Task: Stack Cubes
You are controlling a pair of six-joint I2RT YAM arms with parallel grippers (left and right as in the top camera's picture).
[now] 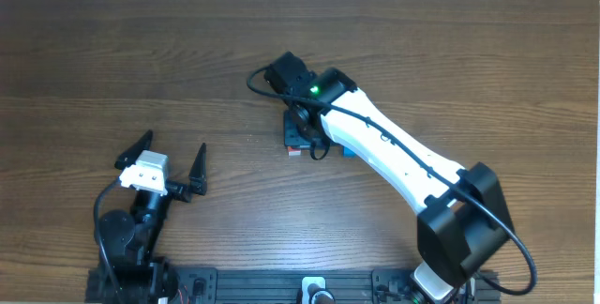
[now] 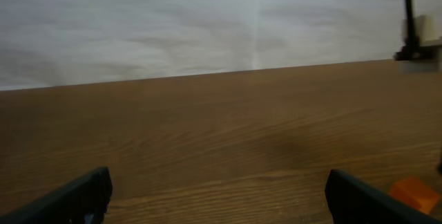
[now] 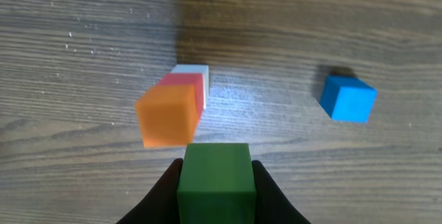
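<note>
My right gripper (image 3: 215, 195) is shut on a green cube (image 3: 215, 171) and hangs above the table, just beside a small stack. That stack has an orange cube (image 3: 166, 114) on top, a red cube (image 3: 188, 84) under it and a white cube (image 3: 193, 71) at the bottom. A blue cube (image 3: 347, 98) lies alone on the wood a short way off. From above, the right gripper (image 1: 305, 135) covers most of the stack (image 1: 294, 151), and the blue cube (image 1: 348, 153) peeks out beside the arm. My left gripper (image 1: 169, 159) stands open near its base, nothing between its fingers (image 2: 76, 196).
The white right arm (image 1: 394, 154) lies diagonally across the middle of the brown wooden table (image 1: 112, 51). In the left wrist view the orange cube (image 2: 414, 193) shows in the bottom right corner, with a white wall (image 2: 207, 16) behind the table edge.
</note>
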